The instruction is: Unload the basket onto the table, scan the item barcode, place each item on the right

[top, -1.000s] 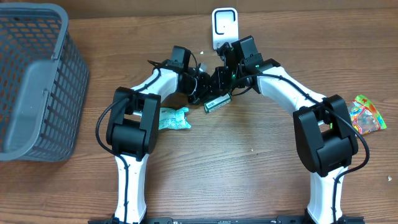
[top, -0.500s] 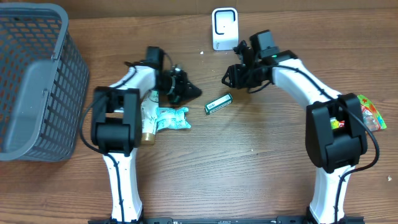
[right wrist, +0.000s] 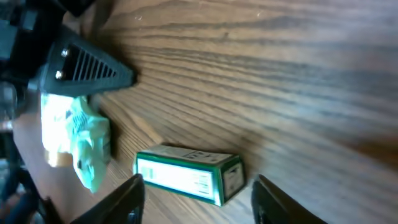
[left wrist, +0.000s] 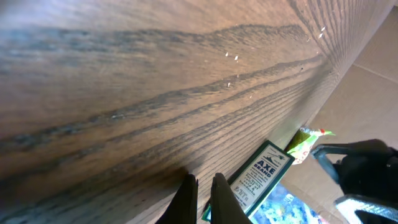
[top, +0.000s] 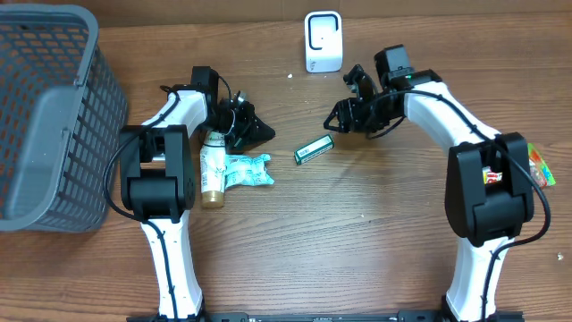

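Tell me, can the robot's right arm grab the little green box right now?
Probably yes. The right gripper hangs open close beside the green box, which lies flat on the table. In the right wrist view the box shows between the spread fingers, with nothing in the way.

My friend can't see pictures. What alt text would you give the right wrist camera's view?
A small green and white box lies on its side on a wooden table, framed between the open fingers of the right gripper, which holds nothing. Farther left are a crumpled teal packet and the black, pointed tip of the left gripper, shut.
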Robot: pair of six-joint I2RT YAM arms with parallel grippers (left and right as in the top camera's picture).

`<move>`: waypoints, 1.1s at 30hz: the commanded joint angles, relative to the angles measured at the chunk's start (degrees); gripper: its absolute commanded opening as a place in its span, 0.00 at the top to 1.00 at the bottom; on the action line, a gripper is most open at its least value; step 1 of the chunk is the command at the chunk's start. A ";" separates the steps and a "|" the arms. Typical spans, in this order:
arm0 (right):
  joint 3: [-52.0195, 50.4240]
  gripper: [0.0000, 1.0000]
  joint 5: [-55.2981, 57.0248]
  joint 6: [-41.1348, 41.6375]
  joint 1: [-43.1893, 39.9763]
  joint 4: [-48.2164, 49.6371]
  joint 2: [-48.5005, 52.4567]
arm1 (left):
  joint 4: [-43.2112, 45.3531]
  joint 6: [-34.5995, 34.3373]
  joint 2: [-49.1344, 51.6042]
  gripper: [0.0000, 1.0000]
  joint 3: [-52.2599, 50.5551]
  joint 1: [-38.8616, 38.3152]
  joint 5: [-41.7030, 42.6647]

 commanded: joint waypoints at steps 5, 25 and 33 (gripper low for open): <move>0.00 0.32 12.46 25.99 2.95 -0.85 0.83 | 0.07 1.97 2.89 0.96 -0.11 -1.11 -6.67; -0.81 0.31 22.84 34.42 7.96 -1.25 0.87 | 0.11 1.95 2.89 0.95 -0.11 -1.18 -6.64; -0.81 0.50 26.97 38.97 10.36 1.25 0.87 | 0.22 1.97 2.89 0.95 -0.11 -1.20 -6.67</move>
